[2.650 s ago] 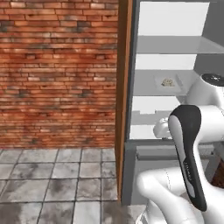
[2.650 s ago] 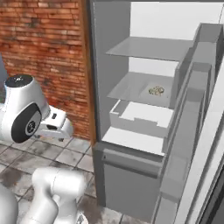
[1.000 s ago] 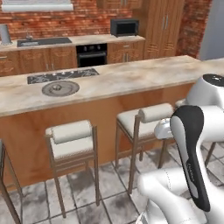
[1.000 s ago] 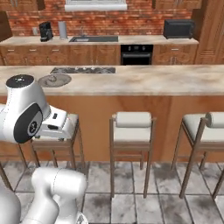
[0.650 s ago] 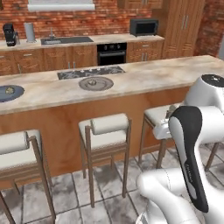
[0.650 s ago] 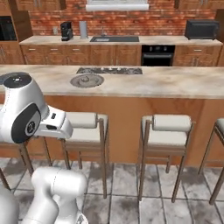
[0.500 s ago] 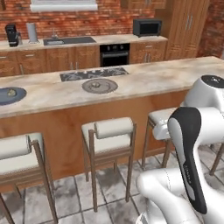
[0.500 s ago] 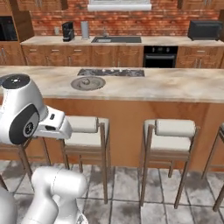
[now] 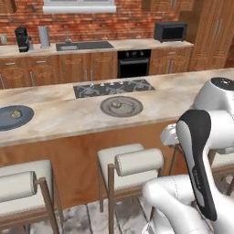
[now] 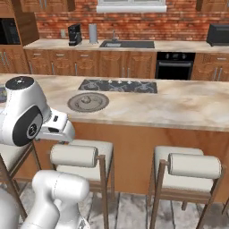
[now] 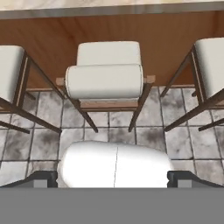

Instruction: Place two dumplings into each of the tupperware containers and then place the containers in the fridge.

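Observation:
My gripper (image 11: 113, 178) hangs open and holds nothing, pointing down at a cream bar stool (image 11: 105, 78) and the tiled floor in front of the island. On the island counter, a shallow blue-grey plate lies at the far left with one dumpling (image 9: 16, 113) on it. A round grey plate (image 9: 121, 105) sits mid-counter with a small pale lump, seemingly a dumpling (image 9: 118, 104), on it. The same plate (image 10: 88, 101) appears in the right base view. The fridge is out of view.
A row of cream stools (image 9: 130, 162) (image 10: 188, 167) lines the island's near side, between me and the counter (image 10: 179, 105). A black cooktop (image 9: 113, 87) lies behind the plate. Along the back wall are a sink, an oven, a coffee machine (image 10: 74, 34) and a microwave (image 9: 170, 32).
The whole picture has swung from the open fridge to the kitchen island, so the base has moved. The arm keeps its folded pose and the gripper stays open.

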